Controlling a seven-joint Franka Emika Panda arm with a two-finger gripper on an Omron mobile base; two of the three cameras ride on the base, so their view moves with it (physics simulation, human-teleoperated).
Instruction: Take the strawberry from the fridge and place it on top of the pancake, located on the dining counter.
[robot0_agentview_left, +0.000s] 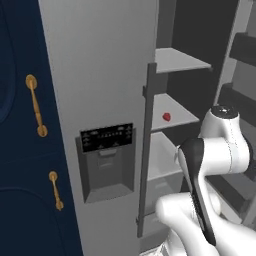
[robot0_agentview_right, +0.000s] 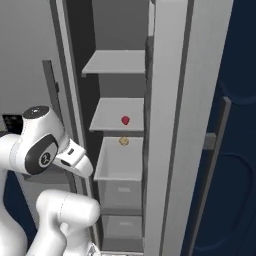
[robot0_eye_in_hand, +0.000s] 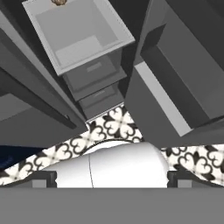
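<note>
Fingers are spread wide apart with nothing between them, pointing down at the patterned floor in front of the open fridge. The strawberry sits well above them, on a middle shelf. A small tan lump lies in the bin just below that shelf.

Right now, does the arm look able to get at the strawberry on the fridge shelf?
Probably yes. The fridge door stands open and the strawberry lies alone near the front of its shelf, nothing before it. The arm is folded low, so it must rise and extend.
</note>
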